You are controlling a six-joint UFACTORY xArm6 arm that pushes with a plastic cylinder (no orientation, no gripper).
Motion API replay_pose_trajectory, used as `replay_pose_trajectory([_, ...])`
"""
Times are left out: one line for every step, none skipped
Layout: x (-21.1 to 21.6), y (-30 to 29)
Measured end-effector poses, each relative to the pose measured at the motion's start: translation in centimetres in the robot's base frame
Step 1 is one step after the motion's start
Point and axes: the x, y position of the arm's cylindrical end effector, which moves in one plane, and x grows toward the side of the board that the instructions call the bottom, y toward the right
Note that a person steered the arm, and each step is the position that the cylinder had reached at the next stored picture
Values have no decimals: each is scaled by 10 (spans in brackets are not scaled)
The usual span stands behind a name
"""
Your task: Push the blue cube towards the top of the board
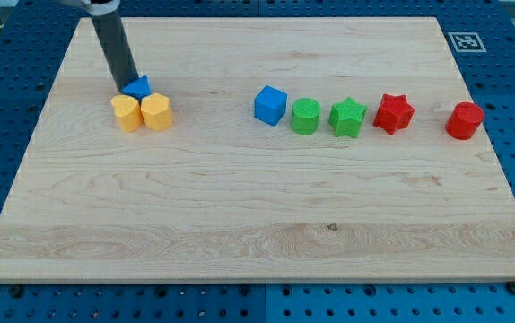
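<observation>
Camera view: my tip (pixel 126 89) sits at the surface's upper left, far from the blue cube (pixel 270 104).
With no gripper on this rod, nothing spreads or pinches; my tip touches a small blue block (pixel 139 87), shape unclear, just above two yellow-orange blocks (pixel 126 114) (pixel 157 112) on the pale wooden surface (pixel 257 215). Rightward in a row: blue cube, green cylinder (pixel 306 117), green star (pixel 348 117), red star (pixel 393 113), red cylinder (pixel 465 120).
</observation>
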Motion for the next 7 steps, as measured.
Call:
replay_pose_trajectory([-13,0])
replay_pose_trajectory([-51,21])
replay_pose_trajectory([-57,74])
replay_pose_trajectory([-36,111])
replay_pose_trajectory([11,112])
replay_pose_trajectory([53,118])
replay_pose_trajectory([65,160])
